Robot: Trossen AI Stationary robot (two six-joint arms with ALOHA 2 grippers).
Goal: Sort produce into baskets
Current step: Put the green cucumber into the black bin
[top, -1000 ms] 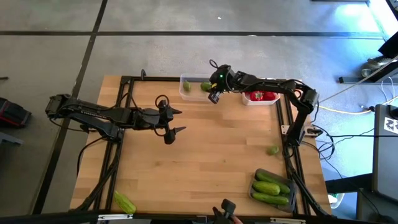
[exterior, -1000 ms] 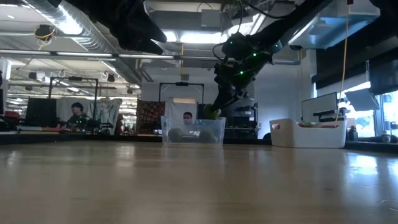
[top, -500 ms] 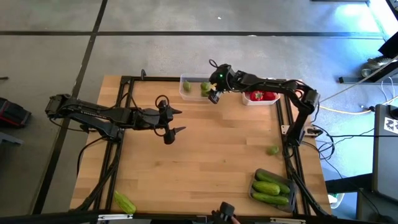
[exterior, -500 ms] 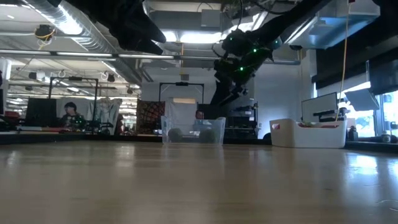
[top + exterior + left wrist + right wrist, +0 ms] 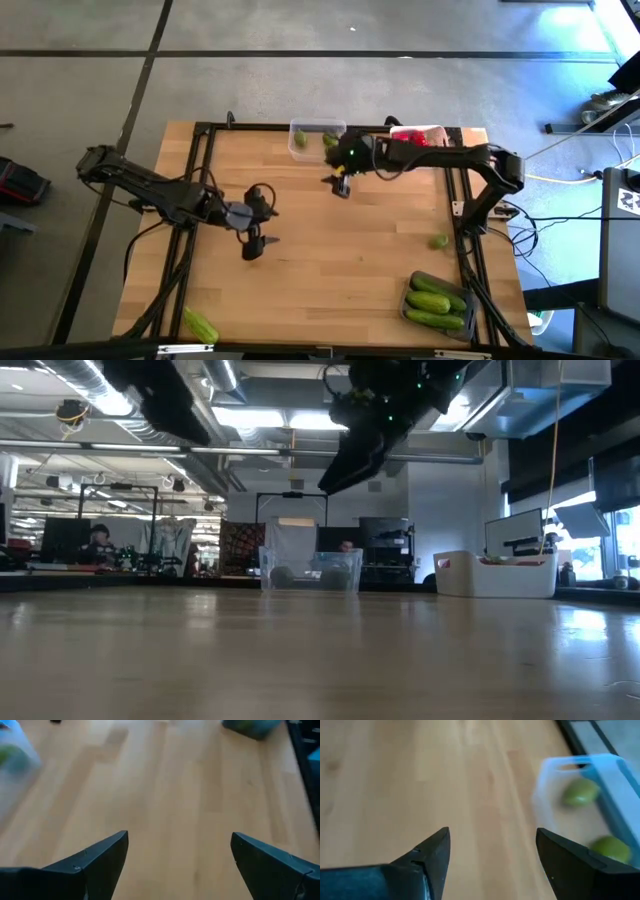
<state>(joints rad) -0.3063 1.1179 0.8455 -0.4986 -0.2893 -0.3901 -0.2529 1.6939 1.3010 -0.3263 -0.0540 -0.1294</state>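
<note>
right gripper [image 5: 340, 186]: my jaws spread, empty, just beside clear basket [image 5: 318, 138] holding three olive-green fruits [image 5: 580, 793], placed there by kind | left gripper [image 5: 251, 244]: jaws spread, empty, over bare counter [image 5: 330, 260] | stray fruit [image 5: 439, 241], cucumber [image 5: 200, 325] unsorted

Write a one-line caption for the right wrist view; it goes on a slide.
Open right gripper above the wooden table, empty, beside the clear basket holding green fruits.
</note>
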